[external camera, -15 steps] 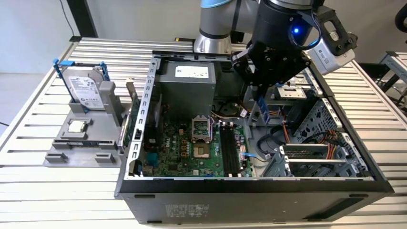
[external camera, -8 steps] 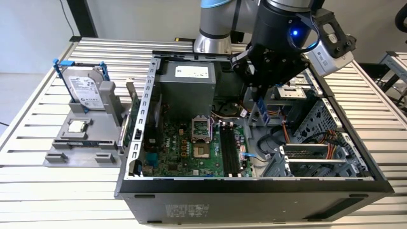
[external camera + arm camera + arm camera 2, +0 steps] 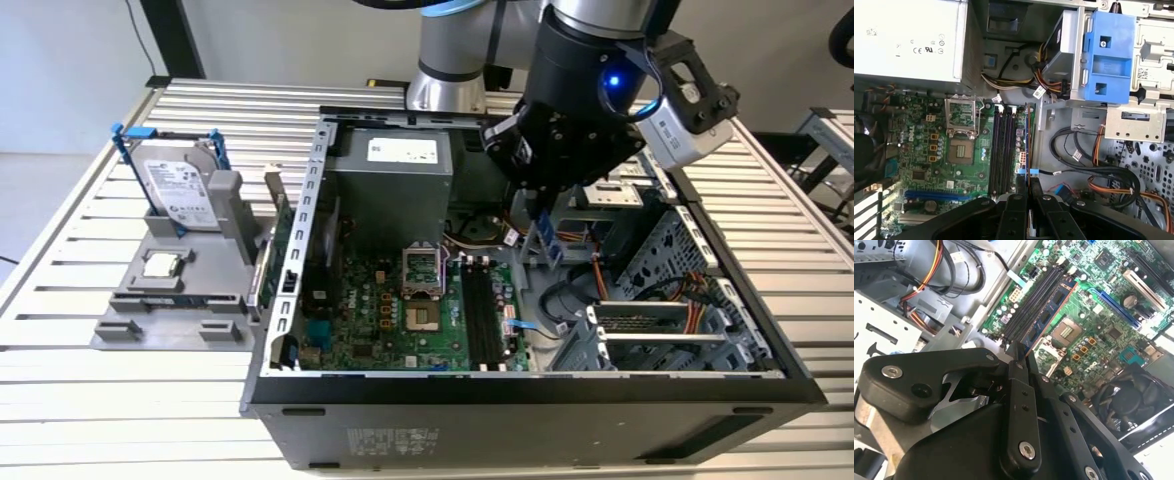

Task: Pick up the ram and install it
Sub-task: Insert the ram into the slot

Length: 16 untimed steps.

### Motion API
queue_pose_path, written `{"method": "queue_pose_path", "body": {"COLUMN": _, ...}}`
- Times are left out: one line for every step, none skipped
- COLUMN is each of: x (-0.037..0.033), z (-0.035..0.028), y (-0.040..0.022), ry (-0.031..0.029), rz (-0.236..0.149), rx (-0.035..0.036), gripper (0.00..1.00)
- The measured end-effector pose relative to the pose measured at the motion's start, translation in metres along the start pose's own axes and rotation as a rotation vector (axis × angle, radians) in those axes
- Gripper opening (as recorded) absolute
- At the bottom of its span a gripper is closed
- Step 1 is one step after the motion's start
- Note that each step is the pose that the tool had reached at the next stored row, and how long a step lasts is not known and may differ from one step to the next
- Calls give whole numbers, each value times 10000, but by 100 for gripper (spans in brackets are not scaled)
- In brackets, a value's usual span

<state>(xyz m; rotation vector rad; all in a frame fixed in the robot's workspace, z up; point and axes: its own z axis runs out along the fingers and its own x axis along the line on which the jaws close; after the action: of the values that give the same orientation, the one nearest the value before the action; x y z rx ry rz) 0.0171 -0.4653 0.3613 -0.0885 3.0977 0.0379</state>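
Exterior view: the slatted desk [image 3: 80,400] carried an open computer case [image 3: 534,410]. In the second wrist view, over the motherboard [image 3: 1104,295], the claw [image 3: 1019,354] was clenched on the ram [image 3: 1051,310], close to the black memory slots [image 3: 1031,302].

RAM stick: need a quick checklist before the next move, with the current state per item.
1. Grip: end effector shut on the RAM stick. ok.
2. Heading: in the first wrist view the stick runs in line with the memory slots. ok.
3. Slots free: all look empty. ok.
4. Which slot it is over: cannot tell.
5. Stick facing the right way for the slot key: cannot tell.
6. Seated: not ok. The stick is above the motherboard, not in a slot.
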Motion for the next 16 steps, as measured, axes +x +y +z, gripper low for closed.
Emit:
{"method": "queue_pose_path", "body": {"x": 0, "z": 3, "y": 0, "ry": 4, "rz": 0, "rx": 1, "gripper": 0}}
{"method": "queue_pose_path", "body": {"x": 0, "z": 2, "y": 0, "ry": 9, "rz": 0, "rx": 2, "gripper": 0}}
{"method": "queue_pose_path", "body": {"x": 0, "z": 3, "y": 0, "ry": 10, "rz": 0, "rx": 2, "gripper": 0}}
{"method": "queue_pose_path", "body": {"x": 0, "z": 3, "y": 0, "ry": 11, "rz": 0, "rx": 2, "gripper": 0}}
{"method": "queue_pose_path", "body": {"x": 0, "z": 3, "y": 0, "ry": 11, "rz": 0, "rx": 1, "gripper": 0}}
{"method": "queue_pose_path", "body": {"x": 0, "z": 6, "y": 0, "ry": 11, "rz": 0, "rx": -2, "gripper": 0}}
{"method": "queue_pose_path", "body": {"x": 0, "z": 13, "y": 0, "ry": 11, "rz": 1, "rx": -4, "gripper": 0}}
{"method": "queue_pose_path", "body": {"x": 1, "z": 22, "y": -1, "ry": 14, "rz": 1, "rx": -3, "gripper": 0}}
{"method": "queue_pose_path", "body": {"x": 1, "z": 32, "y": -1, "ry": 18, "rz": 1, "rx": -1, "gripper": 0}}
{"method": "queue_pose_path", "body": {"x": 2, "z": 46, "y": -1, "ry": 21, "rz": 0, "rx": -1, "gripper": 0}}
{"method": "queue_pose_path", "body": {"x": 3, "z": 61, "y": -1, "ry": 22, "rz": 1, "rx": -4, "gripper": 0}}
{"method": "queue_pose_path", "body": {"x": 3, "z": 74, "y": -2, "ry": 23, "rz": 1, "rx": -5, "gripper": 0}}
{"method": "queue_pose_path", "body": {"x": 4, "z": 87, "y": -2, "ry": 24, "rz": 1, "rx": -4, "gripper": 0}}
{"method": "queue_pose_path", "body": {"x": 4, "z": 100, "y": -2, "ry": 24, "rz": 1, "rx": -3, "gripper": 0}}
{"method": "queue_pose_path", "body": {"x": 5, "z": 114, "y": -3, "ry": 24, "rz": 1, "rx": -3, "gripper": 0}}
{"method": "queue_pose_path", "body": {"x": 5, "z": 126, "y": -3, "ry": 24, "rz": 1, "rx": -4, "gripper": 0}}
